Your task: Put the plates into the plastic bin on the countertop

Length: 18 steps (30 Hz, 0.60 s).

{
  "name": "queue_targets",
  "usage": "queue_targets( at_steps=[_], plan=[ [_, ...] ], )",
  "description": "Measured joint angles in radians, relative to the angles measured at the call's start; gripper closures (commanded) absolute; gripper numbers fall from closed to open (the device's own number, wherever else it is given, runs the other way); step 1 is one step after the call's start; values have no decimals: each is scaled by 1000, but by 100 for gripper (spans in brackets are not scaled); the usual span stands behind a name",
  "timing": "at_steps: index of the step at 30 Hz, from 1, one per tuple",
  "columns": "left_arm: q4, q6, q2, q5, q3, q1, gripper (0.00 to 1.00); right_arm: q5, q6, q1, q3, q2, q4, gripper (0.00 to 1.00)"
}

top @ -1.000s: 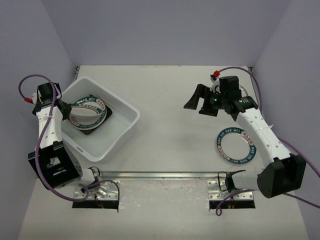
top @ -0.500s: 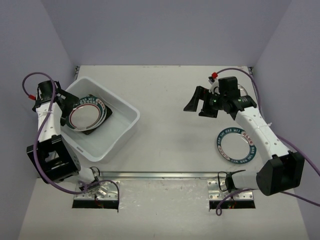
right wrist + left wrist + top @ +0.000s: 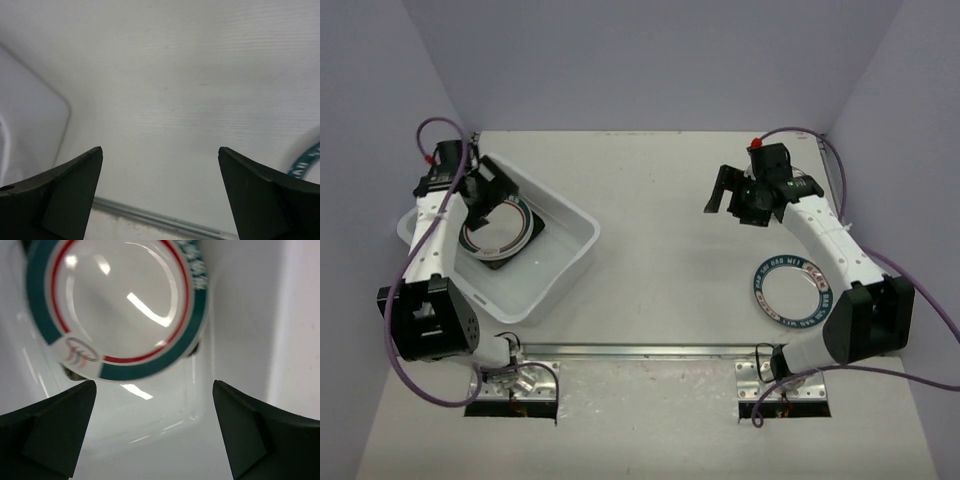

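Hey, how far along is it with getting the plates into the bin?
Done: two stacked round teal-rimmed plates lie in the plastic bin, on top of a black square plate. In hand: nothing. The left jaws stand open over the bin and the right jaws stand open above the countertop. Left: at least a third round plate on the countertop by the right arm.

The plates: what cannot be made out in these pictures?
Top view: black plate in the plastic bin, mostly covered by the round plates; pattern hidden.
Left wrist view: top round plate's rim lettering blurred.
Right wrist view: countertop plate cut off by the right edge.
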Motion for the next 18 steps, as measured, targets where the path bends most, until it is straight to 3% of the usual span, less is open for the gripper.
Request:
queue_targets(
  at_steps=[5, 8, 12, 18],
  plan=[
    [49, -2, -64, -2, 144, -491, 0, 308, -117, -10, 51, 131, 7, 1],
    [41, -9, -126, 1, 117, -655, 0, 456, -201, -15, 157, 296, -2, 1],
    [15, -16, -176, -33, 9, -708, 0, 693, -351, -14, 381, 575, -35, 1],
    [-74, 21, -182, -60, -49, -721, 0, 846, -639, -14, 407, 794, 91, 1]
  ],
)
